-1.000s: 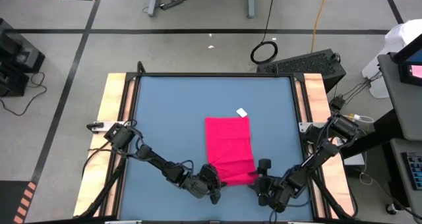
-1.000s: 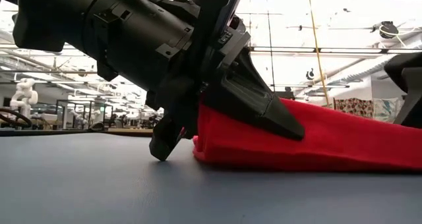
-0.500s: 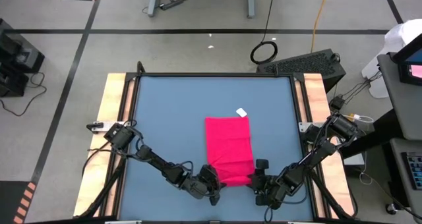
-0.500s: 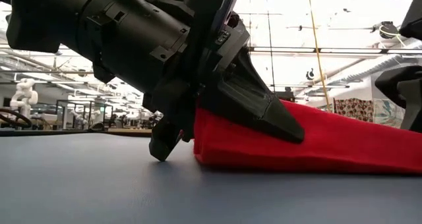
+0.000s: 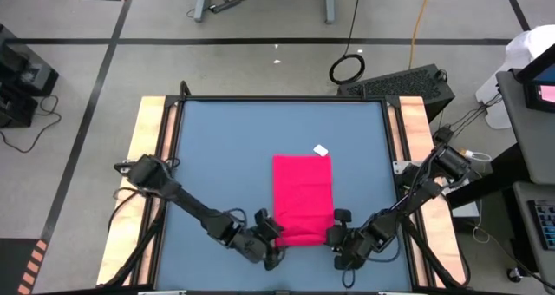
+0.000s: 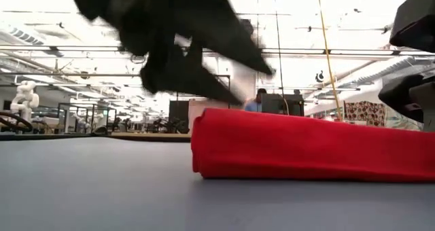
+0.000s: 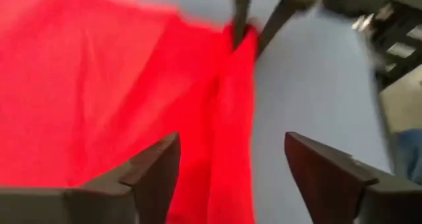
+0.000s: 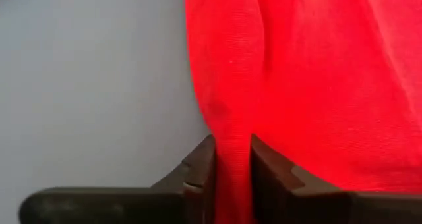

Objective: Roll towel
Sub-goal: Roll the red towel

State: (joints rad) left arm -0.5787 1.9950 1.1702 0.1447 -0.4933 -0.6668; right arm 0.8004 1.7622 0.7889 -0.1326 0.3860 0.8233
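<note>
The pinkish-red towel (image 5: 302,195) lies flat on the blue tabletop, with its white tag (image 5: 321,149) at the far edge. Its near edge is turned over into a thick fold (image 6: 299,146). My left gripper (image 5: 270,235) hovers open just above the fold's left end, and the cloth shows below the gap between its fingers (image 7: 231,178). My right gripper (image 8: 232,151) is shut on the fold's right end (image 5: 331,232). My right gripper pinches the towel's turned-over near edge (image 8: 227,118) at its right end, between its two fingers (image 8: 201,166). The fingers slant down from the table's near right and take several layers of the fold. The fold rests on the table.
Wooden side rails (image 5: 149,156) border the blue tabletop (image 5: 225,156), which shows bare around the towel. A black case (image 5: 408,82) and a cable coil (image 5: 347,68) lie on the floor beyond the far edge.
My left gripper has opened, let go of the towel's near left corner and risen, rolling as it went. The lifted corner has dropped, so the fold now lies level on the table. My right gripper has stayed at the fold's right end and shut on it.
</note>
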